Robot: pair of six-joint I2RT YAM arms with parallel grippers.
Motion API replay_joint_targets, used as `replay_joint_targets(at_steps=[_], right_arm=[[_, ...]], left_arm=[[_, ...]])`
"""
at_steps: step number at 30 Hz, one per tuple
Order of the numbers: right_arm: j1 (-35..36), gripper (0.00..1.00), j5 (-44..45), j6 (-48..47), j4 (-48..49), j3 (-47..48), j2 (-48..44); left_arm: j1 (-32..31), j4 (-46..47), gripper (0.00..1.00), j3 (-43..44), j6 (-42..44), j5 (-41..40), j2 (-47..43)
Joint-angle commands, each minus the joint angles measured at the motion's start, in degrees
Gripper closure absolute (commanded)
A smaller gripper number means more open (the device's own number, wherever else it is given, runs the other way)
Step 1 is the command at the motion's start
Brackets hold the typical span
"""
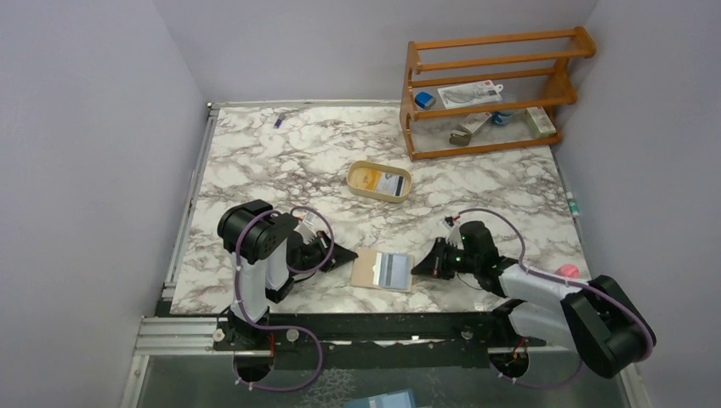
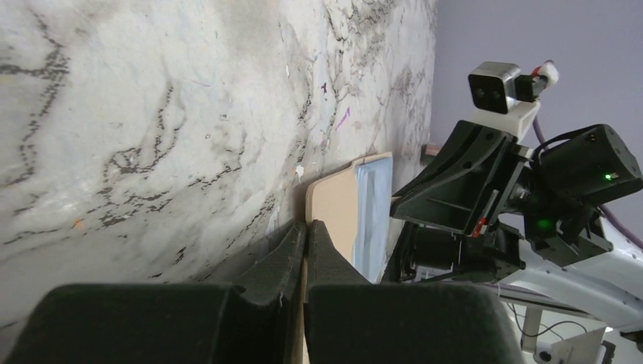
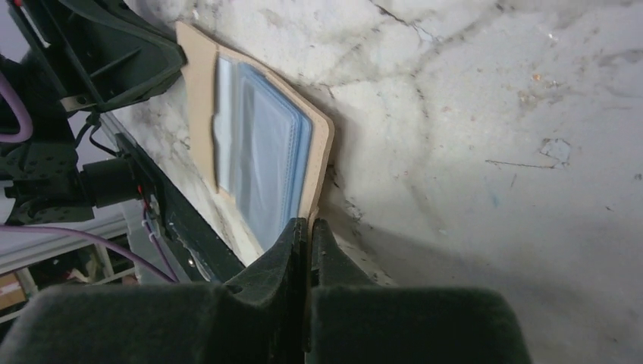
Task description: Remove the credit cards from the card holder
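Observation:
The card holder point(image 1: 381, 270) lies open on the marble table near the front edge, tan with pale blue sleeves. My left gripper point(image 1: 344, 253) is shut on its left edge, and my right gripper point(image 1: 418, 268) is shut on its right edge. In the left wrist view the gripper point(image 2: 305, 227) pinches the holder's tan flap point(image 2: 337, 203). In the right wrist view the gripper point(image 3: 309, 224) pinches the holder's rim point(image 3: 261, 136). I cannot tell if a card sits in the sleeves. A yellow-orange card point(image 1: 366, 177) and a bluish-white card point(image 1: 393, 185) lie in the oval tan tray point(image 1: 379, 196).
A wooden rack point(image 1: 493, 85) with small items stands at the back right. A small purple object point(image 1: 278, 121) lies at the back left. A pink object point(image 1: 567, 271) sits by the right arm. Walls close in on both sides.

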Motion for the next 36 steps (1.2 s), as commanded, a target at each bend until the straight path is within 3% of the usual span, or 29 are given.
replay_joint_targets(at_steps=[1, 3, 8, 11, 13, 15, 18, 28, 36], right_arm=[[0.1, 0.99, 5.8, -1.9, -15.1, 6.7, -7.1], [0.2, 0.99, 6.3, -2.4, -18.5, 9.3, -9.3], [0.2, 0.99, 5.7, -2.3, -21.1, 13.6, -10.8], [0.2, 0.99, 5.4, -2.6, -22.1, 15.3, -10.8], [0.2, 0.99, 5.6, -3.1, -22.7, 16.2, -10.6], [0.1, 0.99, 5.7, -3.7, -22.5, 16.3, -9.9], [0.2, 0.99, 5.1, -3.8, -20.8, 14.9, -7.9], [0.2, 0.99, 5.3, -3.7, -17.6, 9.6, -7.2], [0.2, 0.99, 6.6, -4.5, -18.4, 10.6, -7.1]], left_arm=[[0.6, 14.2, 1.00, -1.0, 3.7, -3.6, 4.1], [0.8, 14.1, 0.95, -0.6, 3.5, -3.3, 3.7], [0.4, 7.5, 0.64, 1.1, 5.8, -2.8, -2.7], [-0.6, -10.2, 0.48, 3.6, 10.7, -4.7, -13.8], [-1.7, -23.8, 0.44, 6.4, 15.1, -7.6, -22.5], [-2.3, -35.5, 0.42, 9.5, 18.7, -11.1, -29.7], [-2.5, -43.5, 0.41, 12.5, 20.7, -13.1, -33.5], [-10.9, -43.8, 0.54, 18.2, 19.4, -14.3, -25.8], [-13.3, -45.4, 0.59, 20.6, 18.6, -12.0, -26.8]])
